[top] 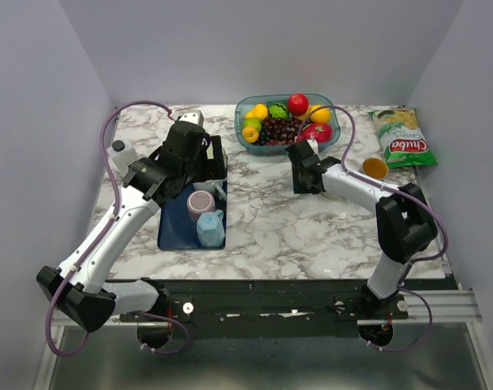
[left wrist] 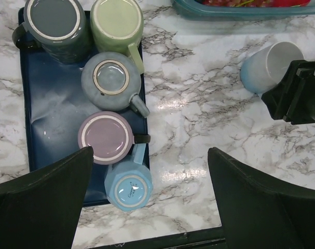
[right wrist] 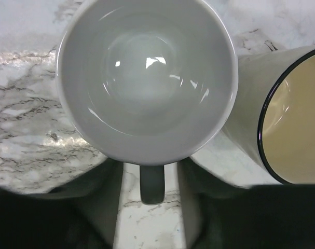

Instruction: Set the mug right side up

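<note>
A pale blue mug (left wrist: 271,65) with a white inside stands tilted on the marble, its mouth turned to my right gripper (left wrist: 297,96). The right wrist view looks straight into the mug (right wrist: 147,78). Its dark handle (right wrist: 152,187) lies between the fingers of my right gripper (right wrist: 152,207), with marble showing on both sides, so the jaws are open around it. In the top view my right gripper (top: 300,161) hides the mug. My left gripper (left wrist: 149,207) is wide open and empty, high above the tray's right edge (top: 207,162).
A dark blue tray (left wrist: 48,104) holds several upside-down mugs, among them a lilac one (left wrist: 105,137) and a light blue one (left wrist: 128,187). A cream cup with a yellow inside (right wrist: 297,119) stands close right of the mug. A fruit bowl (top: 246,122) and a chips bag (top: 402,138) sit behind.
</note>
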Controlling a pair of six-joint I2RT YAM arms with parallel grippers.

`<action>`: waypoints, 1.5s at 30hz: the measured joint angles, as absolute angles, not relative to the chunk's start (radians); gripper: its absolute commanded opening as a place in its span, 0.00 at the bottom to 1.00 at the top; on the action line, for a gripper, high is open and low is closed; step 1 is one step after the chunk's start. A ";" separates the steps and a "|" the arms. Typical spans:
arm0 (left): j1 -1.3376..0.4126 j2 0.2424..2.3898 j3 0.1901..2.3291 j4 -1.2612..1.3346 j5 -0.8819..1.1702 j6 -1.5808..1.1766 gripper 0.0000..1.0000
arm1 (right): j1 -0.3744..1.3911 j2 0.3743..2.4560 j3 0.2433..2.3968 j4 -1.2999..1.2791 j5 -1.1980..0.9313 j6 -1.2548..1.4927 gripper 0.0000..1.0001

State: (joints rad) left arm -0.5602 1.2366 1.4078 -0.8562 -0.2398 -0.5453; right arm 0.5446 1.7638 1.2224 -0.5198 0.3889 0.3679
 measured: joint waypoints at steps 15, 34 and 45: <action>-0.492 1.277 1.346 -0.761 -0.293 -0.395 0.99 | 0.545 1.555 1.261 -0.527 0.321 0.385 0.80; -0.150 1.544 1.267 -0.408 -0.004 -0.023 0.93 | 0.545 1.316 1.149 -0.604 0.216 0.422 0.81; -0.047 1.779 1.411 -0.432 0.121 0.128 0.91 | 0.544 1.331 1.151 -0.638 0.212 0.419 0.80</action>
